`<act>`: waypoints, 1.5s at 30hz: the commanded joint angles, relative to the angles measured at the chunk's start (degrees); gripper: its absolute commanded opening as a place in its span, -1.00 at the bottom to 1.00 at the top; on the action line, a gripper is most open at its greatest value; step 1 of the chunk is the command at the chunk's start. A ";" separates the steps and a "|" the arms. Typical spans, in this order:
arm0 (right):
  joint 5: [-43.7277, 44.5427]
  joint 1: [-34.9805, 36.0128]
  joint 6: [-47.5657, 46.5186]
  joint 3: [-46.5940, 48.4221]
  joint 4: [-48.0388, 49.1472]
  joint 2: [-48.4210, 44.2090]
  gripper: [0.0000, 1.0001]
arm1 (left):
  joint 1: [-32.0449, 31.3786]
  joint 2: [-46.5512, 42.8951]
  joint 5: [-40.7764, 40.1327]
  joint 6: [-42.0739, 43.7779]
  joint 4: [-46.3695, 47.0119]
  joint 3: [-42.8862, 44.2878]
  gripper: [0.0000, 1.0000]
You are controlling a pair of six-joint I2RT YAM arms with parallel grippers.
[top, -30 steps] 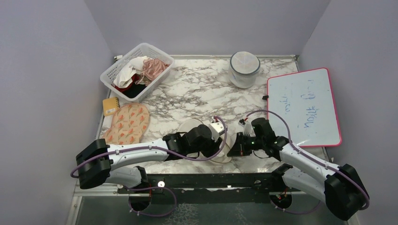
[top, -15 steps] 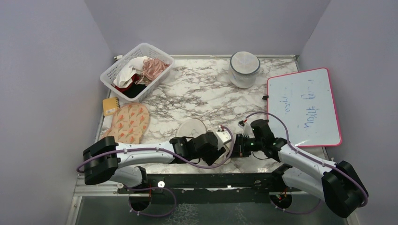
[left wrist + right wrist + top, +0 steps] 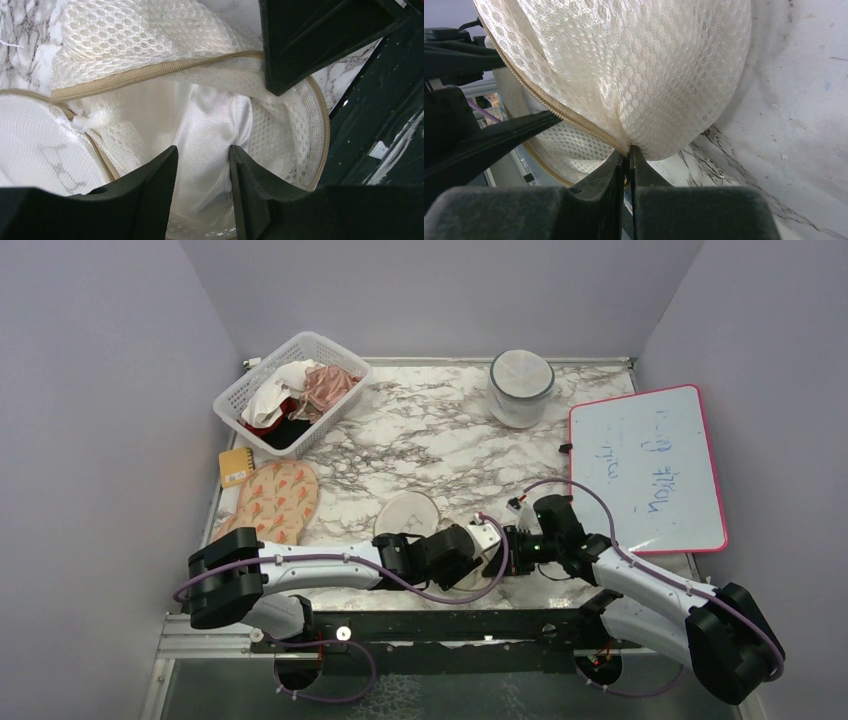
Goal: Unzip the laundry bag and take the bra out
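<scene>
Marble table (image 3: 420, 430), near edge: right gripper (image 3: 628, 152) pinched tight on bag (image 3: 649, 65) mesh at the zipper seam, left gripper (image 3: 202, 155) slightly parted inside the unzipped opening over pale satiny fabric (image 3: 210, 125), clamping nothing visible, bag between both arms, basket (image 3: 228, 405) far left.

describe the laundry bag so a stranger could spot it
At the middle of the near edge of the marble table lies the laundry bag. It is a cream mesh pod with a tan zipper, unlike the greyish-white, dark-rimmed pod at the back.
</scene>
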 commanded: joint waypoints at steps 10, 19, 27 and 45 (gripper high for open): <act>-0.58 0.31 -1.45 2.25 0.11 0.37 -0.89 | -1.03 0.44 -2.88 1.64 -2.09 3.93 -1.00; 0.84 0.31 -1.85 4.11 -0.51 0.85 -0.89 | -1.44 -11.03 -3.96 2.74 4.48 0.84 -1.00; 8.71 0.31 -1.76 8.68 -5.13 -4.19 -0.89 | -1.44 -22.50 -2.30 4.10 15.78 -8.37 -1.00; 8.26 0.31 -1.41 14.58 -2.77 -1.27 -0.88 | -1.69 -26.62 7.94 14.42 25.95 -11.12 -1.00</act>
